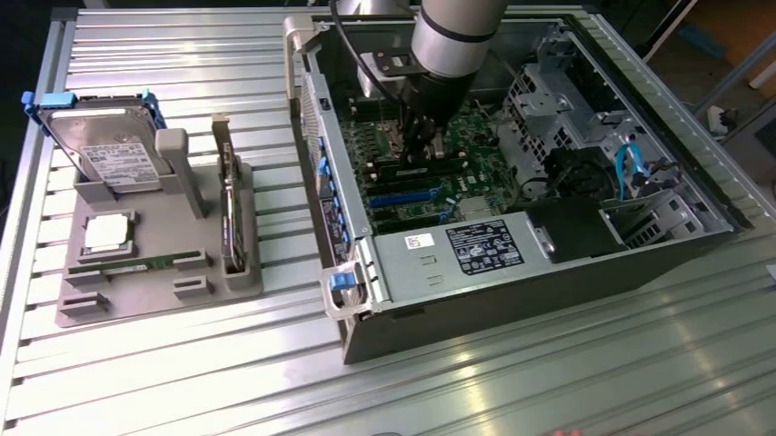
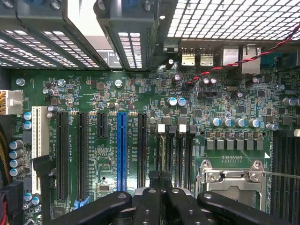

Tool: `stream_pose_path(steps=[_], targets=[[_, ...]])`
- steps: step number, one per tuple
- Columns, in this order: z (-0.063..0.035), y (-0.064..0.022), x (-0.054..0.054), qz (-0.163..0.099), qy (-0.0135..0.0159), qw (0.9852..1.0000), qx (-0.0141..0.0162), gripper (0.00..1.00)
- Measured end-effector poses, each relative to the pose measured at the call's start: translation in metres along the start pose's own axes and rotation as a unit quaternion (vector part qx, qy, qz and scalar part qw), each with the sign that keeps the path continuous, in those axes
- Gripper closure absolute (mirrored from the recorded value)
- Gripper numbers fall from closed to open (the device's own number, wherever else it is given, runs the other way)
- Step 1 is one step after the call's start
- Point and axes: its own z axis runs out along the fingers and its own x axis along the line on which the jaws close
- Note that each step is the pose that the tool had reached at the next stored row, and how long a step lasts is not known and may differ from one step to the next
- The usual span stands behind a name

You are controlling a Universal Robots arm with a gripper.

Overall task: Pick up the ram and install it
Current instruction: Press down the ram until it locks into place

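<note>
The ram [image 1: 131,264], a long narrow green stick, lies flat in the back ram slot of the grey holder [image 1: 158,304] on the exterior view's left. My gripper [image 1: 419,145] is far from it, inside the open computer case [image 1: 679,263], low over the motherboard. In the wrist view the gripper [image 2: 161,183] is shut, its black fingers [image 2: 147,206] pressed together right over the dark memory slots [image 2: 176,154]. I see no green stick between the fingers.
The holder also carries a hard drive [image 1: 109,154], a silver processor [image 1: 107,233] and a dark card [image 1: 231,209] standing on edge. Inside the case are an empty processor socket [image 2: 232,180], a blue expansion slot [image 2: 121,150], drive cages [image 1: 546,100] and blue cables [image 1: 628,168].
</note>
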Motion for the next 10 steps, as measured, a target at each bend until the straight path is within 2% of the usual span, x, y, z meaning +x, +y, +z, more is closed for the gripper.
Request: stream_pose_path(steps=[10], targets=[[0.001,0.0,0.0,0.0,0.0,1.0,0.0,0.89]])
